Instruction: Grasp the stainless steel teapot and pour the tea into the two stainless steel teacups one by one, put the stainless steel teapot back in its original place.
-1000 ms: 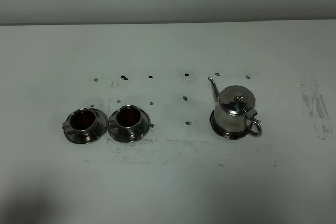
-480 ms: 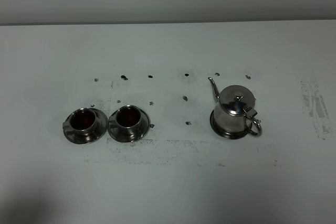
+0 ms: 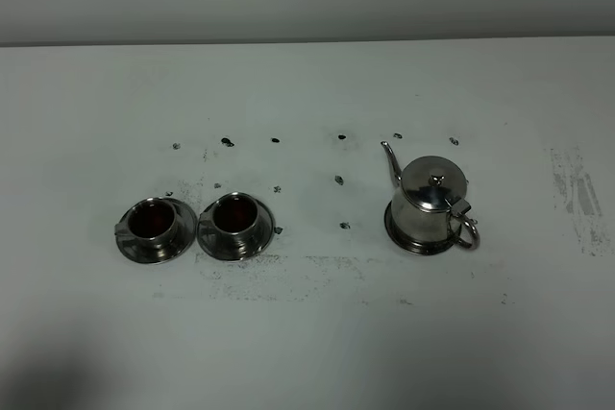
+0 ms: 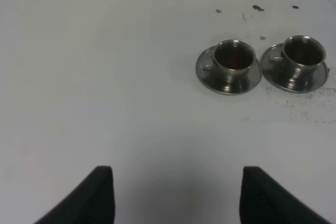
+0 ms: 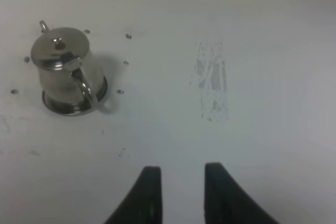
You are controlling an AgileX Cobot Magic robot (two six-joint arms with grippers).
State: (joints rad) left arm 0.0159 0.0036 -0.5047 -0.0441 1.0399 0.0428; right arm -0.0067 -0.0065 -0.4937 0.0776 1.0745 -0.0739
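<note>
My left gripper [image 4: 176,174] hangs over bare table [image 4: 105,77], its dark fingers [image 4: 102,195] spread wide and grasping nothing. My right gripper [image 5: 182,170] is empty as well; its fingers [image 5: 151,195] stand only narrowly parted, with white tabletop showing in the slit between them.

Ahead of the left gripper, and off to one side, sit the two cups. The first cup [image 4: 233,59] and the second cup [image 4: 303,53] each stand upright on a round saucer [image 4: 210,77], and the saucer rims nearly touch. From overhead, reddish-brown tea [image 3: 151,221] shows in both.

Ahead of the right gripper the pot [image 5: 63,69] stands upright on the table, lid on, with its loop handle turned toward my fingers and its spout pointing away. In the overhead view the pot [image 3: 432,204] is well apart from the cups, on the right half of the table.

A wide open strip of table lies between the pot and the second cup, marked only by small dark specks [image 3: 339,180]. A scuffed grey patch [image 5: 212,82] lies flat on the surface beside the pot, toward the right edge. The table's back edge [image 3: 307,42] is well behind everything, and the near side of the table is open.
</note>
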